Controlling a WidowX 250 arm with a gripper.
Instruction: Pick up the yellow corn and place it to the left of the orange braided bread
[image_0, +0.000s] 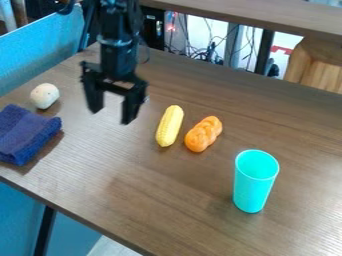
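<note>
Note upright turquoise plastic cup, its depths unclear. Compare black two-finger gripper, wide open, holding nothing, near yellow toy corn.

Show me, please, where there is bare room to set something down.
Bare wood stretches between the folded cloth and turquoise cup, and behind the cup. Corn and orange roll crowd together, as do cloth and white ball.

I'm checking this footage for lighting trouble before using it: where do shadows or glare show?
Camera view: a dark shadow edges the blue cloth on its lower right, softer ones lie by the whitish ball and the yellow corn, and pale sheen spreads over parts of the wooden tabletop.
</note>
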